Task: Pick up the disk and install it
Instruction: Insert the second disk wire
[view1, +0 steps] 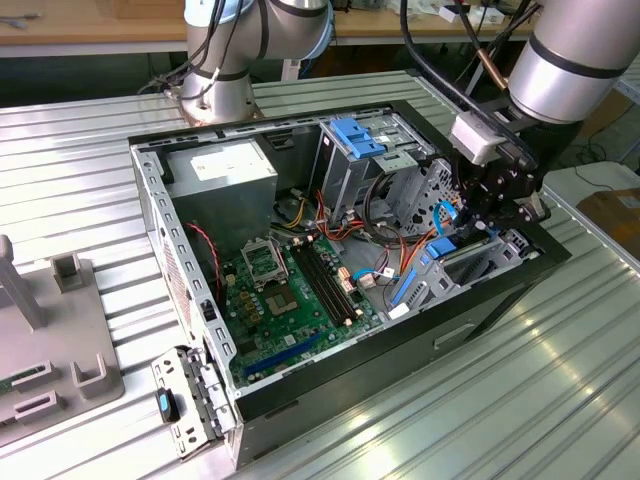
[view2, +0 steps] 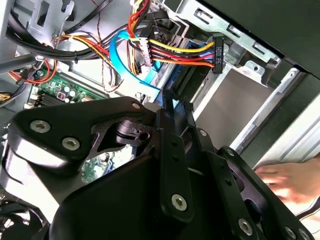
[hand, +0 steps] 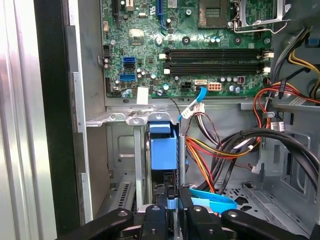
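Gripper (hand: 172, 202) on disk (hand: 164, 150), bay walls close

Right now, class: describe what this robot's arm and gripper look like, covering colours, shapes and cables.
The arm is a thick silver-grey tube with a dark band; black cables run alongside it. A small white box sits above the black gripper, whose angular black linkages carry silver screws in the second wrist view.
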